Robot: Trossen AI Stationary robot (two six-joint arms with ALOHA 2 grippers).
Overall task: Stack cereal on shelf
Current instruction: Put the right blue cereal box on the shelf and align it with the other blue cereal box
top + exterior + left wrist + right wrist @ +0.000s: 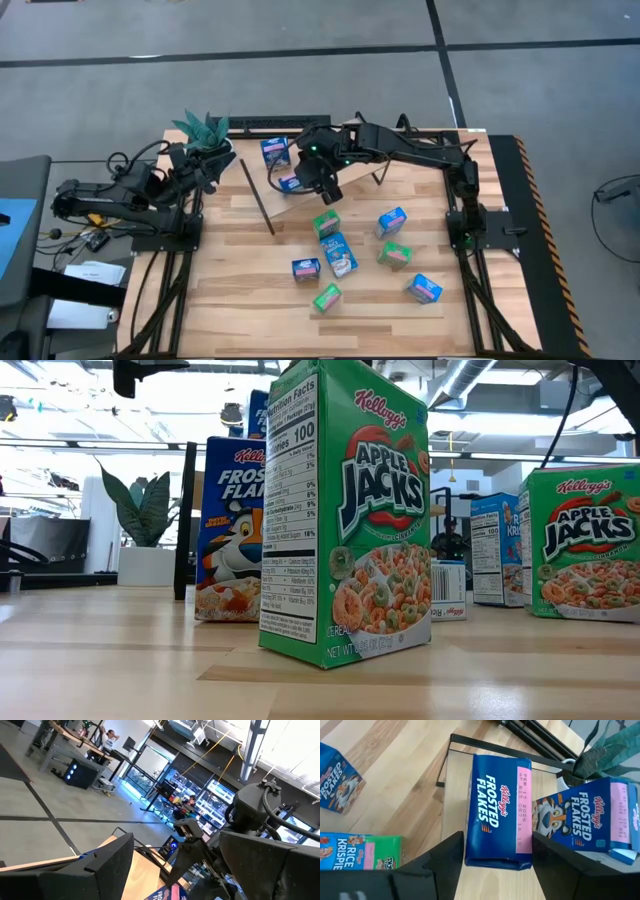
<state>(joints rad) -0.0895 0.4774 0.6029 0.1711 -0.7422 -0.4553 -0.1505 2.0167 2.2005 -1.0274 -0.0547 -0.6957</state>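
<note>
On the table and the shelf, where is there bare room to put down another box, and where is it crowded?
Bare tabletop lies left of the loose cereal boxes, below the left arm. The shelf is bare towards the black rod. It is crowded under the right claw, closed on a blue box standing upright beside another blue box.

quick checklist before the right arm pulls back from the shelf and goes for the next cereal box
1. Right gripper let go: not yet, fingers are against either side of the Frosted Flakes box, with no gaps showing.
2. That box standing upright on the shelf: ok.
3. Second Frosted Flakes box on the shelf beside it: ok, though whether the two touch, cannot tell.
4. Boxes left on the table: ok, seven there, including a green box nearest the shelf.
5. Left gripper out of the way: ok, open, parked at the table's left edge by the plant.
6. Shelf legs steady: cannot tell.
</note>
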